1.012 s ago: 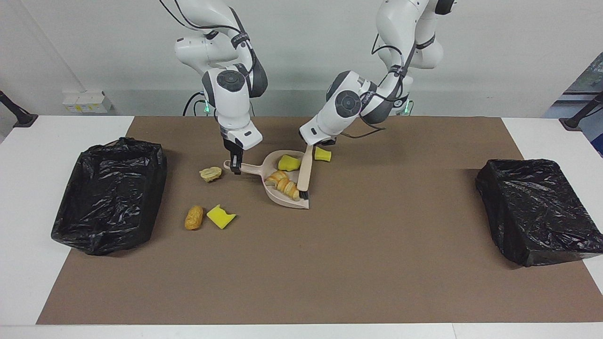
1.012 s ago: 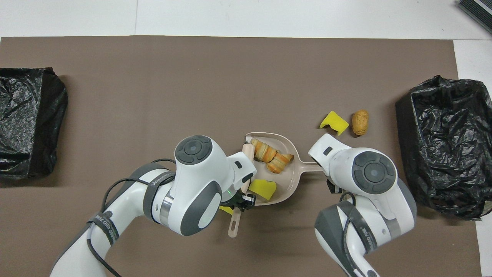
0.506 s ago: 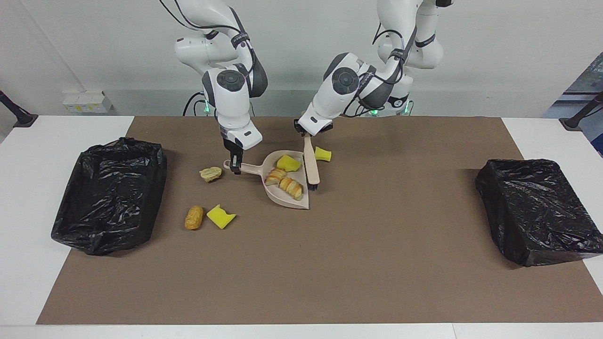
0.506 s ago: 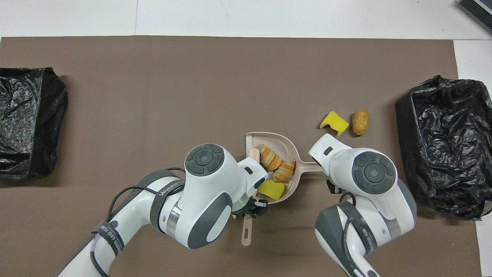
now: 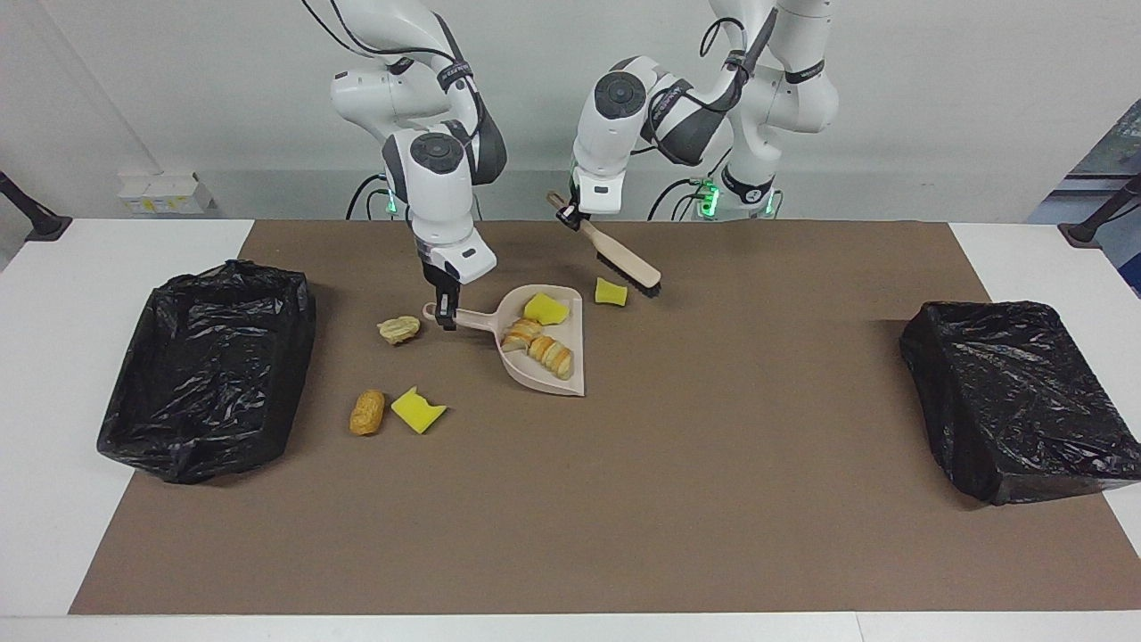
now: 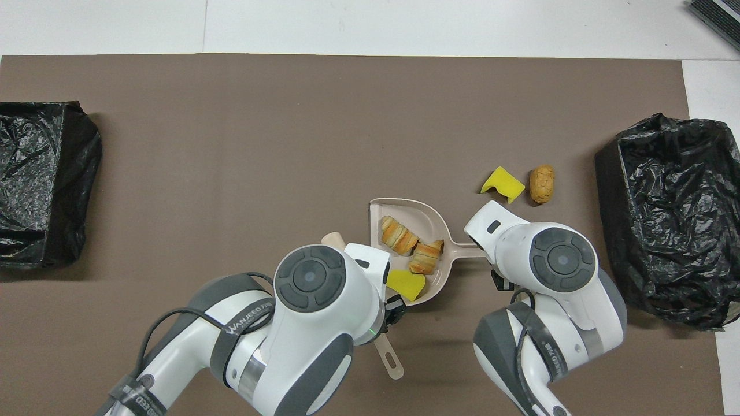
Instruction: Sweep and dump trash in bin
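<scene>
On the brown mat point(image 5: 624, 499) covering the white surface point(image 5: 53, 294), the beige dustpan point(image 5: 544, 343) is sitting flat with its handle pointing toward the right arm's end, and the right claw point(image 5: 446, 314) is pinching that handle. Inside the pan, two tan-orange bread lumps point(image 5: 539, 346) and a yellow sponge chunk point(image 5: 545, 308) are lying together. The left claw point(image 5: 569, 214) is hanging in the air over the mat's robot-side edge, clamping the handle of the brush point(image 5: 619, 254), which is tilting down with its dark bristles just beside a loose yellow sponge bit point(image 5: 610, 292) next to the pan. Out toward the right arm's end, a pale lump point(image 5: 398, 330) is sitting near the handle tip, and farther from the robots a tan lump point(image 5: 367, 412) and another yellow chunk point(image 5: 418, 409) are lying side by side. Black-lined bins are standing at both ends, the right arm's bin point(image 5: 209, 366) and the left arm's bin point(image 5: 1016, 397).
</scene>
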